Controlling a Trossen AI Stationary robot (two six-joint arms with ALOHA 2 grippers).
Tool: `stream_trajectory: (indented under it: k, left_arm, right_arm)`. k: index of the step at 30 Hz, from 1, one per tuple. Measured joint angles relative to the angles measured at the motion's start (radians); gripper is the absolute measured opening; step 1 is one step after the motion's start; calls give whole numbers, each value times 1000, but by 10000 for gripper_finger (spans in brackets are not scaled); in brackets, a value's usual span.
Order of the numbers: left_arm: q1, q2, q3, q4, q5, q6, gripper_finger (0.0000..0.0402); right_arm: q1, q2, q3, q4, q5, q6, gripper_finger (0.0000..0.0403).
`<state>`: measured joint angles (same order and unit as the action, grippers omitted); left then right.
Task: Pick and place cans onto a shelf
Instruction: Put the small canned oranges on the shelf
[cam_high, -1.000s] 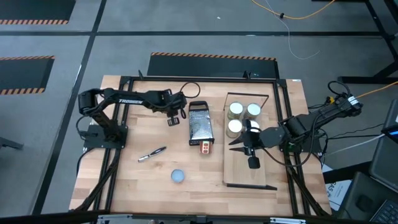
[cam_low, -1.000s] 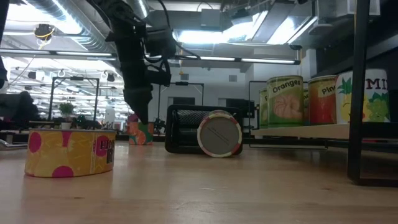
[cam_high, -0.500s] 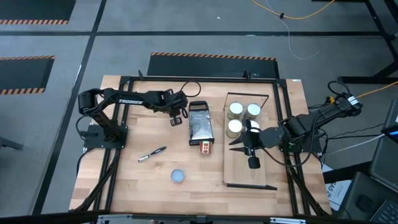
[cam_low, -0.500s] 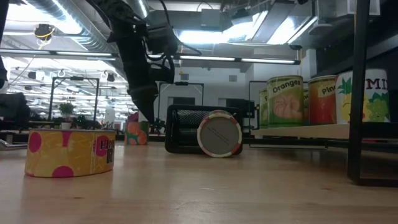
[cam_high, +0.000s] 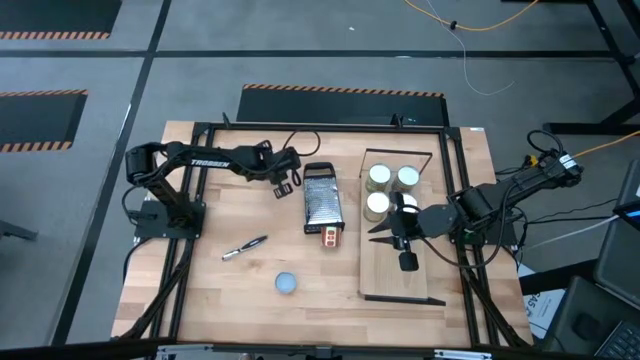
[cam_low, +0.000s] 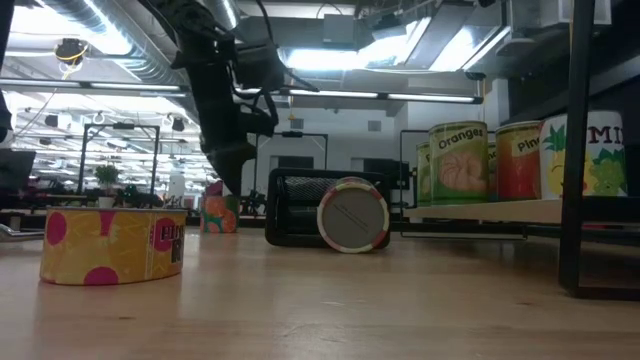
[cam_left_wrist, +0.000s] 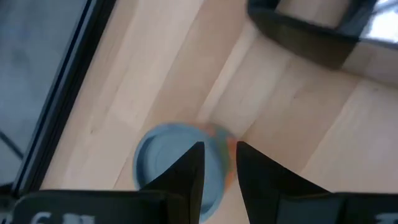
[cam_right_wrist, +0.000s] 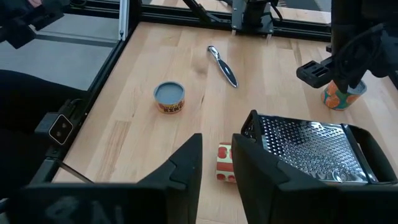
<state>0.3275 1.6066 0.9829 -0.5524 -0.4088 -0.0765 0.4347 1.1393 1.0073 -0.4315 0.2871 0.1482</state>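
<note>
Cans on the shelf: four cans stand upright in a tight cluster at the far end of the shelf. Packing them there looks meant to leave the near stretch of board bare for more.
Cans off the shelf: one orange-labelled can stands on the table just beside the grater. Another can lies on its side at the grater's near end, touching or nearly so. A blue-topped can stands alone nearer the front edge.
Left gripper: the left gripper hangs directly over the orange-labelled can and points down at its pale-blue top. Its fingers are only slightly parted and nothing is between them. I'd judge it is lining up a pick. It is not touching the can.
Right gripper: the right gripper waits over the middle of the shelf, facing across the table. Its fingers stand a narrow gap apart and empty.
Stray items: a slim silver tool lies on the left half, well apart from the cans.
Surface: the table is pale wood planks inside a black frame.
Room: grey floor with striped hazard markings, and an open workshop with ceiling strip lights behind.
</note>
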Motion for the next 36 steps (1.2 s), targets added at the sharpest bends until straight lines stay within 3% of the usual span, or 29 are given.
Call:
stream_trajectory:
  k: [28,36]
  left_arm:
    - [14,55,2,-41,29,-21,86]
    - [7,65,3,-42,17,-21,35]
  right_arm:
    - [0,0,0,0,-1,0,91]
    - [0,0,0,-6,-1,0,91]
